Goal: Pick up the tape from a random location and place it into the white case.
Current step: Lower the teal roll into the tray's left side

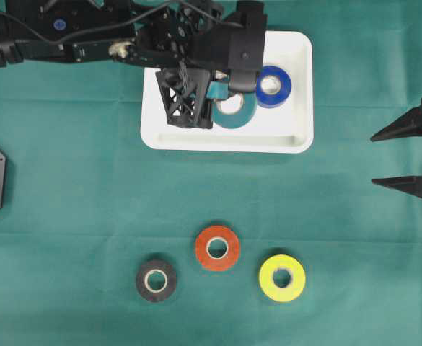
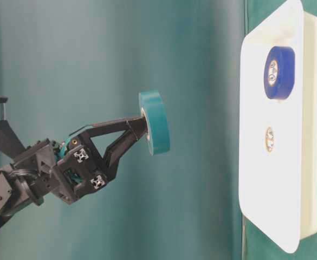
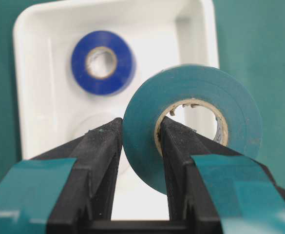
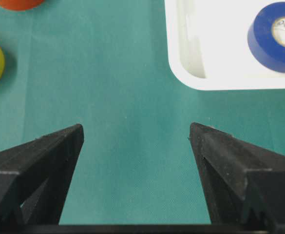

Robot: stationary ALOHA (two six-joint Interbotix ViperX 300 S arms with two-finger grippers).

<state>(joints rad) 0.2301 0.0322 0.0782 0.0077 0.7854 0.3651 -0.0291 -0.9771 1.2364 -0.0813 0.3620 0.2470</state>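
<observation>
Teal tape roll (image 3: 191, 126) was pinched through its wall by the left gripper (image 3: 140, 141), one finger inside the core, one outside, jaws clamped on it, held in the air over the white case (image 1: 297, 137). In the overhead view it hung above the middle of the case, left of a blue roll (image 1: 273, 86) already lying flat at the case's right far side. Judged step: lower and release. To do it well, move further left, then drop straight down onto bare floor left of the blue and white rolls, keep clear of the rim, get low before opening so the upright roll tips flat and does not roll out. Right gripper (image 1: 407, 158) sat at the right edge, jaws spread wide, holding nothing, well apart from the case. Near side of the green cloth (image 1: 66, 180): black roll (image 1: 156, 280), red roll (image 1: 217, 247), yellow roll (image 1: 281, 277), all flat, not in the way. Only obstacles looked like the blue roll and the white roll beside it.
</observation>
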